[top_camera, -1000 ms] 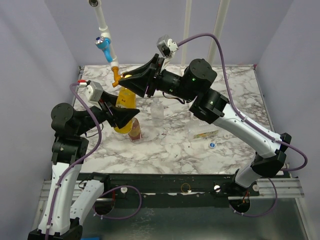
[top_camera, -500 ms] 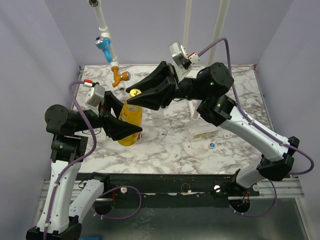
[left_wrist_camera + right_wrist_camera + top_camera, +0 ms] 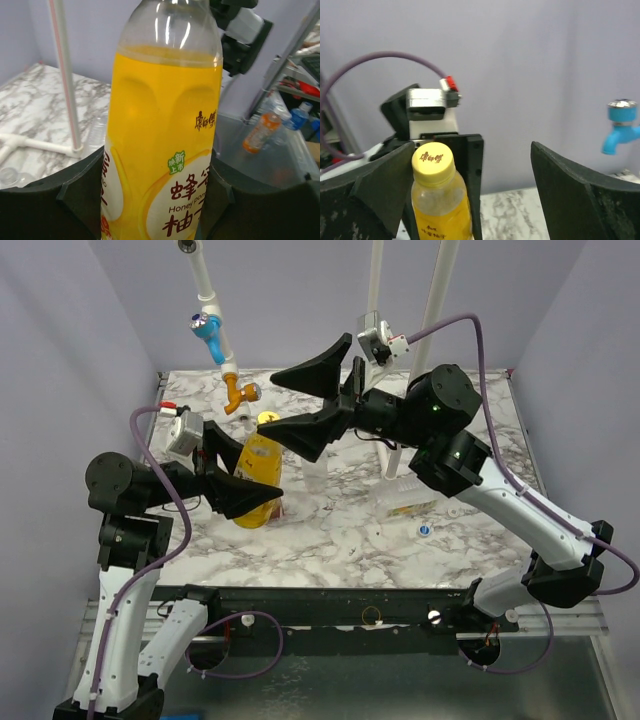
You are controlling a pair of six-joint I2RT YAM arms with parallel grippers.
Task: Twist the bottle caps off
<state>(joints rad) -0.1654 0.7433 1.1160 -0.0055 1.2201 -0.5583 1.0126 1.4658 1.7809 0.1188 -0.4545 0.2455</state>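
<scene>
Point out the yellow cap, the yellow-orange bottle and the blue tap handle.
yellow cap [image 3: 433,158], right wrist view, its printed top.
yellow-orange bottle [image 3: 160,125], left wrist view, middle of its body.
blue tap handle [image 3: 205,326], top external view, handle's middle.

Bottle [image 3: 165,125] sits inside left pincer [image 3: 157,195], right pincer [image 3: 470,150] beside its cap [image 3: 433,159].

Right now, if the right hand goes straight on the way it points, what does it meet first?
Probably the yellow cap of the yellow drink bottle, close to one finger of the open right hand; depth is unclear.
</scene>
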